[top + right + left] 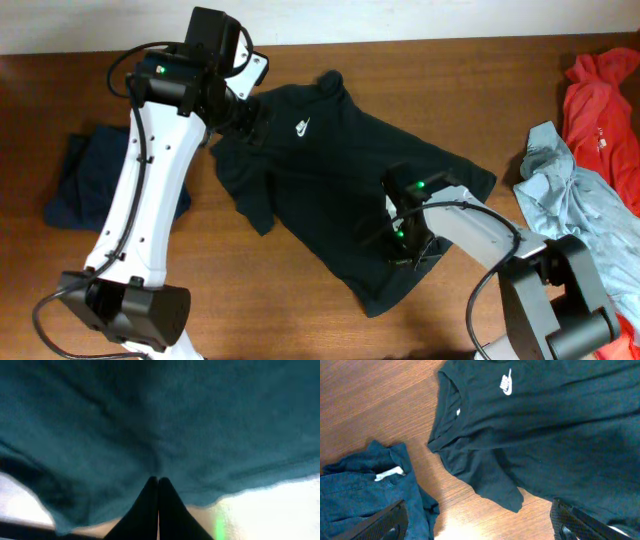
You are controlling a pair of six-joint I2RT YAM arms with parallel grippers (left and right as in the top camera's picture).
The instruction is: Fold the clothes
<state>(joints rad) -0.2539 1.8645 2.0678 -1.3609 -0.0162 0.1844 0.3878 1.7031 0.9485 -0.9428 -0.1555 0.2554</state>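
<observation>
Brown wooden table (285, 305) filling the overhead view, garments spread across it.

Black short-sleeved T-shirt (330, 170) laid flat and slantwise across the middle of the table, collar toward the far edge, hem toward the near right. Small white chest logo (301, 127) just below the collar.

Crumpled light blue garment (570, 190) heaped at the right edge, with a red garment (605, 100) touching it on the far side. Rumpled navy blue garment (75, 180) at the left, just beside the shirt's sleeve; seen from the left wrist, a small white label (389, 474) lying on it.

White left arm (150, 180) reaching from the near left corner up to the shirt's collar. White and black right arm (470, 225) bent low over the shirt's near right side.

Left gripper (479, 512) hanging above the shirt near the collar and sleeve, its black fingers (390, 520) spread wide apart, clear of the cloth.

Right gripper (158, 485) down on the shirt close to its near right edge, its dark fingers (147, 510) pressed tightly together, pinching a fold of the fabric, creases gathering at the tips. Hem edge hanging just below the tips, light showing under it.
</observation>
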